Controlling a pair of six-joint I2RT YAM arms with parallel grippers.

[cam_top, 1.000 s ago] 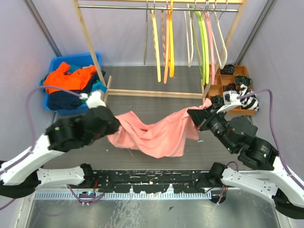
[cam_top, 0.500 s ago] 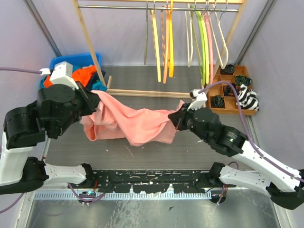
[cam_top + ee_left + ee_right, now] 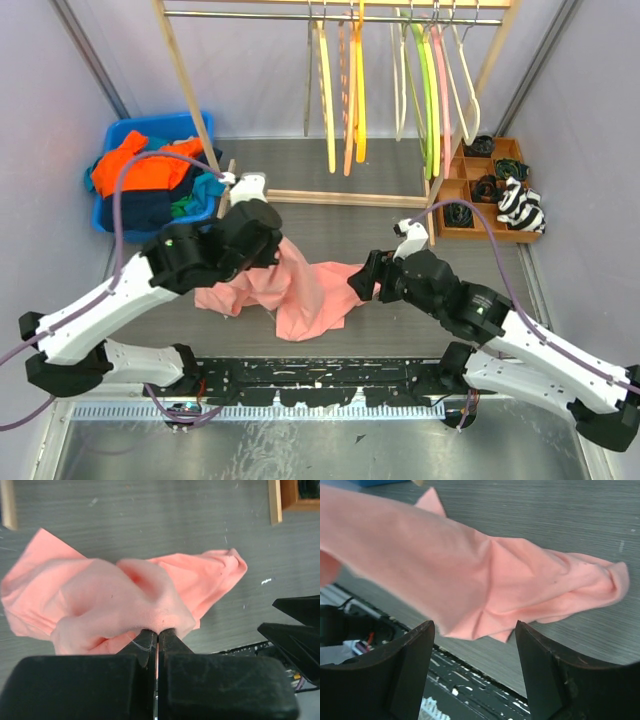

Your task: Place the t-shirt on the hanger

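The t-shirt (image 3: 305, 290) is lying bunched on the grey table (image 3: 400, 215) at centre frame in the top view, between the two arms, with part of it being held up off the surface at its left side. The left hand (image 3: 158, 633) is pinching a raised fold of the salmon-pink cloth; in the left wrist view its jaws are sitting pressed together with the fabric caught at their tips and the rest of the garment draping away beneath. The right hand (image 3: 474, 627) is standing with its jaws spread wide at the right edge of the garment; in the right wrist view the cloth is stretching across in front of the fingers (image 3: 410, 670), and neither finger is clamping it. The hanger (image 3: 401, 95) is hanging on the rail (image 3: 300, 15) at the upper centre-right of the frame, among yellow, orange, green and pink hangers, well apart from the t-shirt. A blue bin (image 3: 120, 135) is sitting at the upper left, holding an orange garment (image 3: 140, 170) and a dark navy one. A wooden compartment tray (image 3: 465, 165) is sitting at the right edge, carrying dark rolled items and a zebra-striped piece (image 3: 520, 205).
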